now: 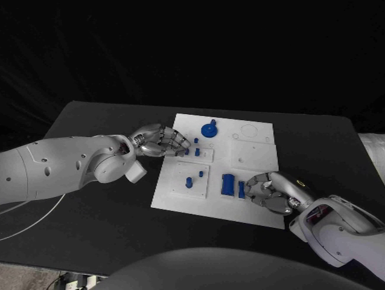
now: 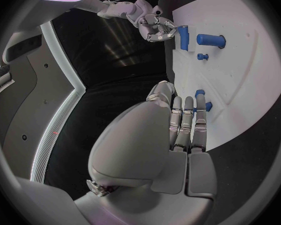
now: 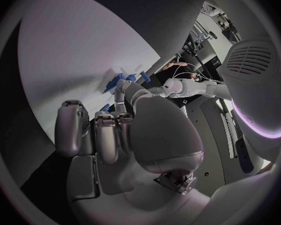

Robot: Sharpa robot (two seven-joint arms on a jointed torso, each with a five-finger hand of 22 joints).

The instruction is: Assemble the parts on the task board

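Head view: white rectangular task board (image 1: 245,154) sitting mid-tabletop, small blue plastic parts (image 1: 208,130) spread across it.
Left hand (image 1: 160,141): curling over blue pegs (image 1: 196,147), grip unclear.
Right hand (image 1: 267,190): curling beside blue block (image 1: 229,183), grip unclear.
Progress: looking like plenty remaining.

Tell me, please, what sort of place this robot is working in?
Probably a robotics lab or test bench: a black table in front of a dark backdrop, a white task board with small blue parts, and equipment stands in the right wrist view.
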